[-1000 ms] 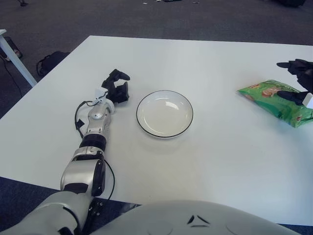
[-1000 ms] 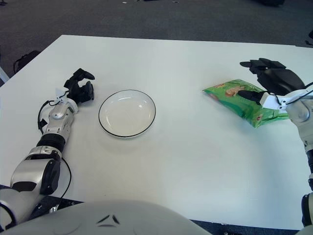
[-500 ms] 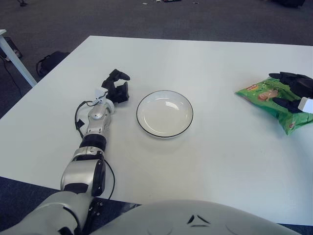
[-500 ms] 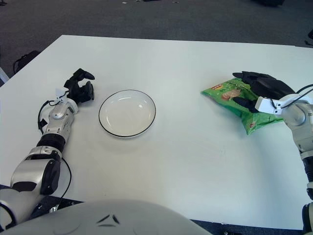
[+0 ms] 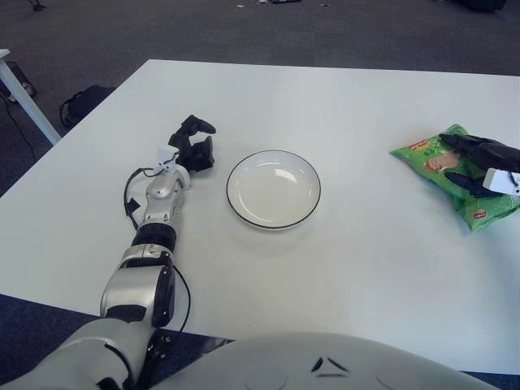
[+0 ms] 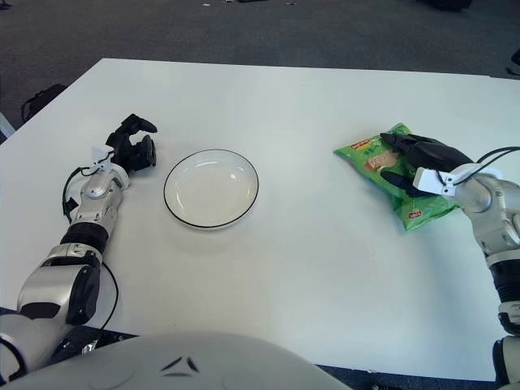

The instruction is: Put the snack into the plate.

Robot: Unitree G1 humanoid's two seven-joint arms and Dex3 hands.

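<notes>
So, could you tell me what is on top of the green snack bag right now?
The right hand lies on the green snack bag, its dark fingers over its right part. The bag beneath them is hidden.

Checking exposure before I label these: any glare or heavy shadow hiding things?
Left eye view: small window-like glints on the plate, nothing hidden; the right hand on the snack is cut by the frame edge. Right eye view: even light, soft shadows only, that hand fully visible; left hand shows left of the plate.

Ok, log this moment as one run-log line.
phase: grasping | right robot hand: fingers closed over green snack bag on table | plate: empty | left robot hand: idle left of plate
</notes>
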